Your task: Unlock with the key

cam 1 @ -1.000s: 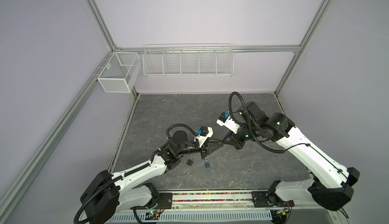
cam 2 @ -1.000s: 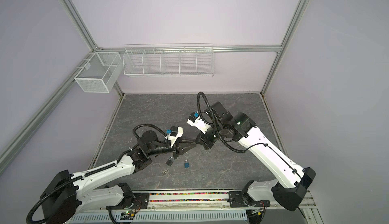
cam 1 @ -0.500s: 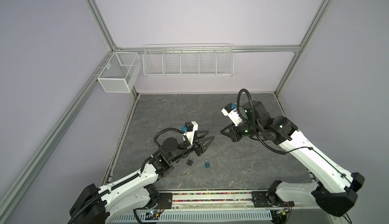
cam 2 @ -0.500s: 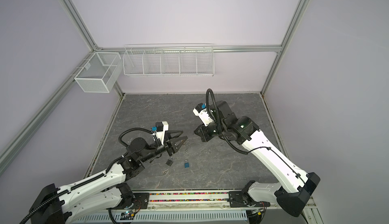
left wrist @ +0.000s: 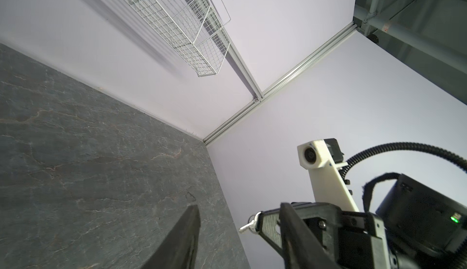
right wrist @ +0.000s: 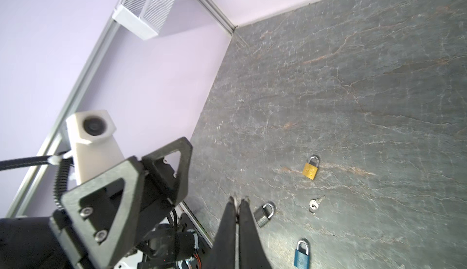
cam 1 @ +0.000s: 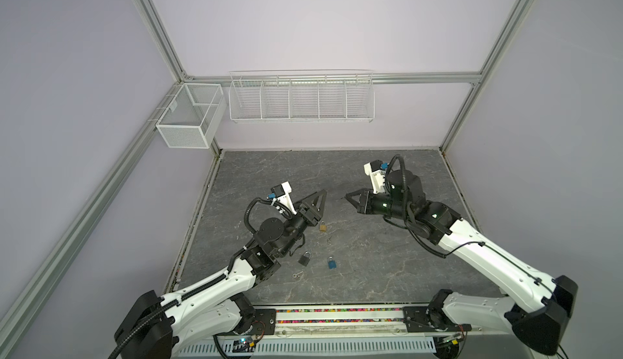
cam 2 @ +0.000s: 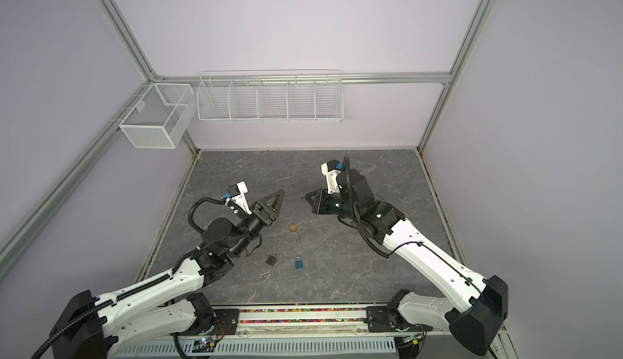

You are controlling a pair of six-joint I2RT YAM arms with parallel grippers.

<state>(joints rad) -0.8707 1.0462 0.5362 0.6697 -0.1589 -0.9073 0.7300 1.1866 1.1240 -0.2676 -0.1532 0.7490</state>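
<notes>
left gripper (left wrist: 238, 205): you had its two dark fingers (left wrist: 182, 240) standing apart, with only air between them.
right gripper (left wrist: 262, 221): it faced you, partly hidden behind one of your fingers, its tips pressed together.
key (left wrist: 249, 226): small and silver, it stuck out from those tips.
wrist camera (left wrist: 312, 156): you saw its white mount above that gripper, with a black ribbed cable (left wrist: 404, 146) arching behind.
table (left wrist: 75, 154): grey and veined, it ran to the corner.
wire basket (left wrist: 177, 22): white, it hung on the lilac wall (left wrist: 328, 78).
</notes>
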